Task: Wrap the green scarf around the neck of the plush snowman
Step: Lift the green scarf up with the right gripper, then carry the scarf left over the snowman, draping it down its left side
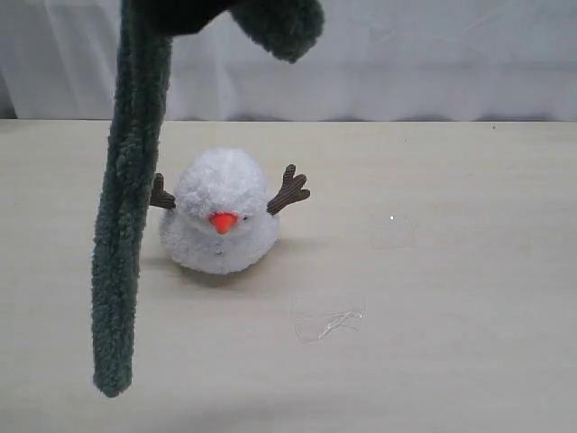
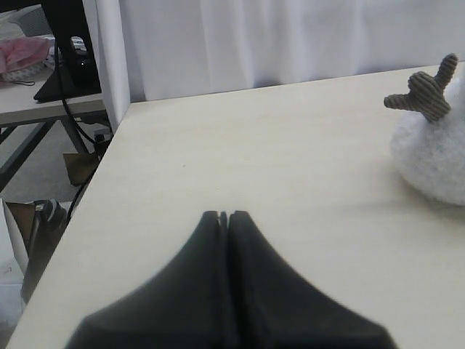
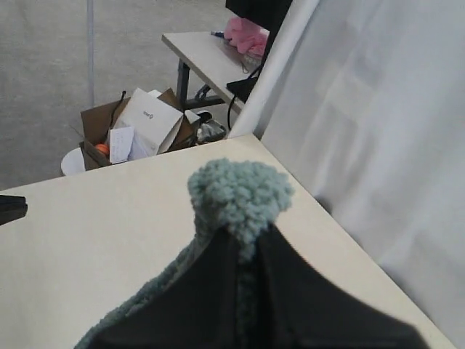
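Note:
The plush snowman sits on the table facing the camera, with its orange nose and brown twig arms showing and nothing around its neck. The green scarf hangs in the air to its left, its long end dangling almost to the tabletop and its short rounded end flopping over at the top. My right gripper is shut on the scarf near that short end and appears in the exterior view only as a dark shape at the top edge. My left gripper is shut and empty, low over the table, apart from the snowman.
A crumpled scrap of clear plastic lies in front of the snowman to the right. A white curtain backs the table. Beyond the table's edge are a cardboard box on the floor and a side table.

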Motion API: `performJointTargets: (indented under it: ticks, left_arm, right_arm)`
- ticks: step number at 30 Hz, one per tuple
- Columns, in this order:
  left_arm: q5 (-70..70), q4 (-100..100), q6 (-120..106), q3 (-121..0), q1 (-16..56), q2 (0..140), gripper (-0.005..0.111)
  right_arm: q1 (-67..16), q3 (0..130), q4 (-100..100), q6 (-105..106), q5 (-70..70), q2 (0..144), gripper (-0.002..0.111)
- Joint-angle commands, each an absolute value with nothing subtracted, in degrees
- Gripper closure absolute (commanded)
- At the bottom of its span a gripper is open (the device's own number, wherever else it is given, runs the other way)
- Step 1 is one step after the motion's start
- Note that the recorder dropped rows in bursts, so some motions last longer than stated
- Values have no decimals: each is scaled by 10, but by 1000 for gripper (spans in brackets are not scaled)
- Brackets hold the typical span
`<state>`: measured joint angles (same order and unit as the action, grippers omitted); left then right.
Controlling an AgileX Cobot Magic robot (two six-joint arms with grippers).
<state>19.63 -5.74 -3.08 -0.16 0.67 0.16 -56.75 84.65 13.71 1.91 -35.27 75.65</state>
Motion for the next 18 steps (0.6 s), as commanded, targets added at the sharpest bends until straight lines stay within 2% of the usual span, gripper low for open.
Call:
performJointTargets:
  ticks: [1,9,18]
  left_arm:
    - [189,-54,-29,0,7,0,107]
    - [189,-55,-29,0,7,0,107]
    - [189,-55,-29,0,7,0,107]
  right_arm:
    - [-570,847,167,21,-326,802,104]
    - [-570,847,246,21,-263,880,104]
    - [-568,847,382,21,-255,940,104]
